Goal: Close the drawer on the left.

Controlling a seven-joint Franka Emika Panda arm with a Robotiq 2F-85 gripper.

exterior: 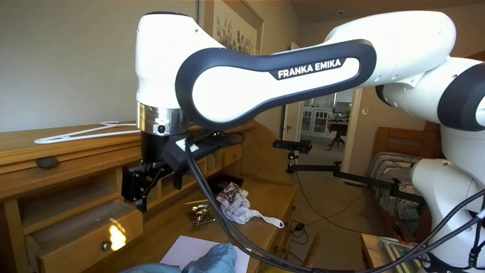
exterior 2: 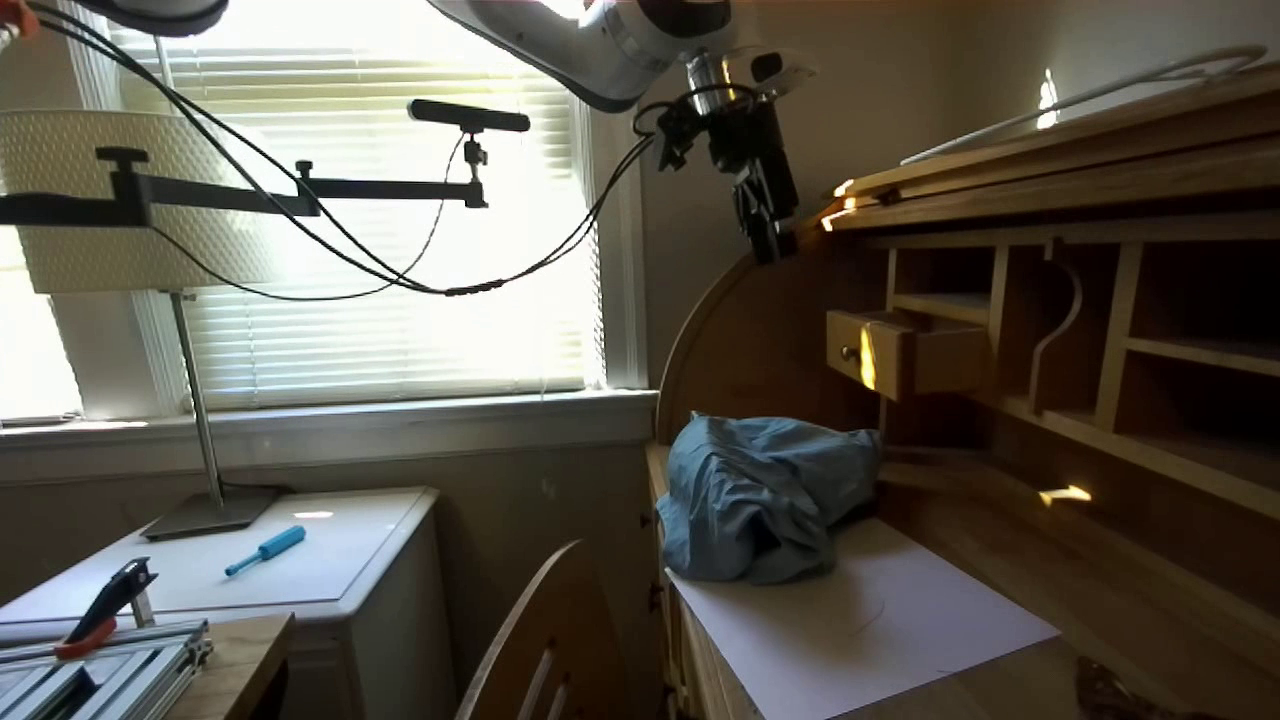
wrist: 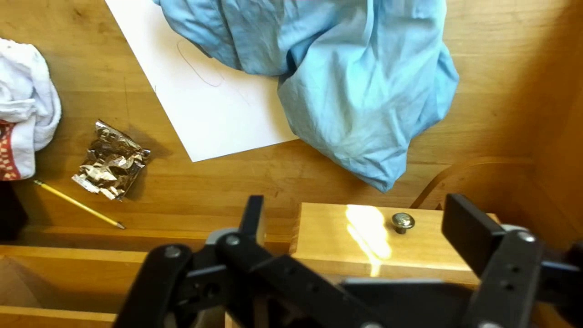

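Observation:
The light wooden drawer point(exterior: 79, 248) with its round brass knob point(exterior: 106, 246) stands pulled out from the desk's upper shelf unit. The drawer point(exterior 2: 885, 352) is also open in an exterior view, with its front well forward of the shelf. In the wrist view the drawer front point(wrist: 325, 234) and knob point(wrist: 403, 221) show between the fingers, farther off than the fingertips. My gripper point(wrist: 357, 218) is open and empty. The gripper point(exterior: 159, 193) is above the desk near the drawer. In an exterior view the gripper point(exterior 2: 768, 240) hangs higher than the drawer, apart from it.
A blue cloth point(wrist: 364, 91) lies on white paper point(wrist: 227, 123) below the drawer. A foil wrapper point(wrist: 114, 159), pencil point(wrist: 77, 202) and white cloth point(wrist: 27, 100) lie on the desktop. Cubbyholes point(exterior 2: 1115, 330) line the desk back. A white hanger point(exterior: 87, 135) lies on top.

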